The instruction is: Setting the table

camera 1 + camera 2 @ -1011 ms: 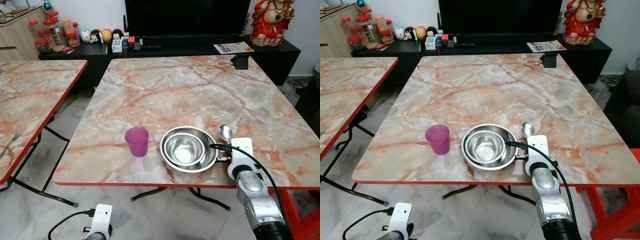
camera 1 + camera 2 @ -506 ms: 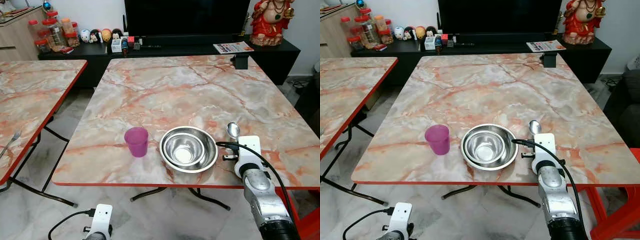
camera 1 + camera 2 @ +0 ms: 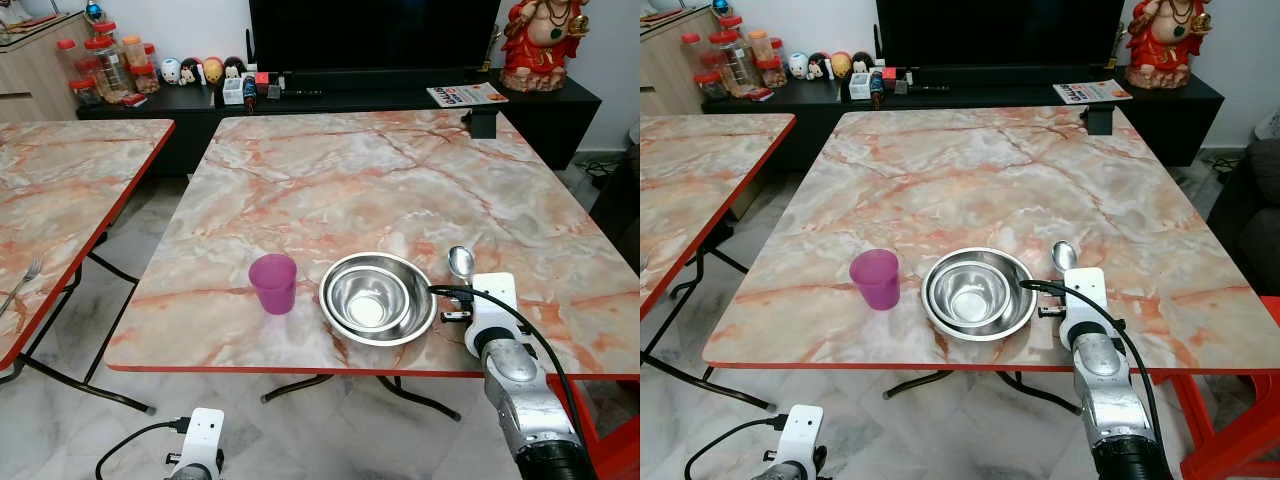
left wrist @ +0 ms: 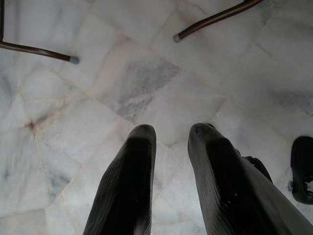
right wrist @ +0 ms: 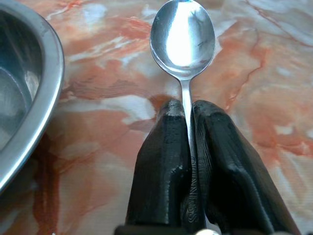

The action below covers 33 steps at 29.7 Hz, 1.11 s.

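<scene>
Spoon point(image 5: 183, 44) pinched tight in my right gripper point(image 5: 188, 128), right of bowl point(image 3: 377, 297) and cup point(image 3: 273, 282); placement left, left gripper point(image 4: 171, 147) idle, slightly parted

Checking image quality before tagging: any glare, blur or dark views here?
Eye views: sharp and evenly lit, soft sheen on the marble table. Right wrist view: bright highlight on the spoon bowl, the right gripper slightly soft up close. Left wrist view: well lit, the left gripper sharp.

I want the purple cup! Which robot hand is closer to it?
Left, probably. The left gripper hangs low over the floor, below the table edge near the cup. The right gripper holds the spoon beyond the bowl.
</scene>
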Available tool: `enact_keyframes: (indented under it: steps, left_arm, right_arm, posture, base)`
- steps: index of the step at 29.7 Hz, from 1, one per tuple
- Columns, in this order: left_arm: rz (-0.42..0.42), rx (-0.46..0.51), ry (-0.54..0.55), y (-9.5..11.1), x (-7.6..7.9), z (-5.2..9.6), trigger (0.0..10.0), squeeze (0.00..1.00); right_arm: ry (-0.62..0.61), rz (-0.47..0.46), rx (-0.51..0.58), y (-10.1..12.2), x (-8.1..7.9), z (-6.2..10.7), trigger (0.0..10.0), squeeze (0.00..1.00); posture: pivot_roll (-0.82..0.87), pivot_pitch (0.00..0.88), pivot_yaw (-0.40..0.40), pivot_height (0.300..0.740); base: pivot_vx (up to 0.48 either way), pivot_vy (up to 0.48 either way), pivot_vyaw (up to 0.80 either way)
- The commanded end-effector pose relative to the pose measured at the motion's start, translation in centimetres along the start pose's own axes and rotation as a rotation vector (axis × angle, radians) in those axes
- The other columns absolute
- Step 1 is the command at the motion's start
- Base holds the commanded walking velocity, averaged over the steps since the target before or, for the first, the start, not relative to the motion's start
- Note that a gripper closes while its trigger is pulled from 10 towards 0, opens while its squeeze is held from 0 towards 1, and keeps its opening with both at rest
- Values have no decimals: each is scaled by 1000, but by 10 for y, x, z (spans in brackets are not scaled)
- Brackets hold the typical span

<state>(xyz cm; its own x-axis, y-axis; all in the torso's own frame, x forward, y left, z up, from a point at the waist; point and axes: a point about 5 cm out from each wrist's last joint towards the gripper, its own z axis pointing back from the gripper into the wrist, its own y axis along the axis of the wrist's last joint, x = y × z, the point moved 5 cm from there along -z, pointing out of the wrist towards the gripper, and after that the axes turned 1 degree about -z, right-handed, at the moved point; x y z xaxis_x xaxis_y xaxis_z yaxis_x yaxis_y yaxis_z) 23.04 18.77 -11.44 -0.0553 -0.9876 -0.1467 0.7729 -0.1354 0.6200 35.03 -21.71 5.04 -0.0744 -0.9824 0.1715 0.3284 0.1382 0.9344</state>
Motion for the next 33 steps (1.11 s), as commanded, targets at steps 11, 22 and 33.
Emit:
enact_keyframes:
  steps: [11,22,33]
  left_arm:
    - [-28,-6,6,0,-3,0,10000,0]
    - [-30,-3,7,2,-3,-1,10000,0]
    - [-30,-2,8,2,-4,-1,10000,0]
  right_arm:
    - [31,-12,5,1,-7,-1,10000,1000]
    - [19,1,4,1,-6,-2,10000,0]
    - [-17,-24,52,9,0,-2,10000,0]
  posture:
    - [-76,0,53,740]
    - [-76,0,54,740]
    - [-77,0,58,740]
  base:
    - [0,0,0]
    - [0,0,0]
    - [0,0,0]
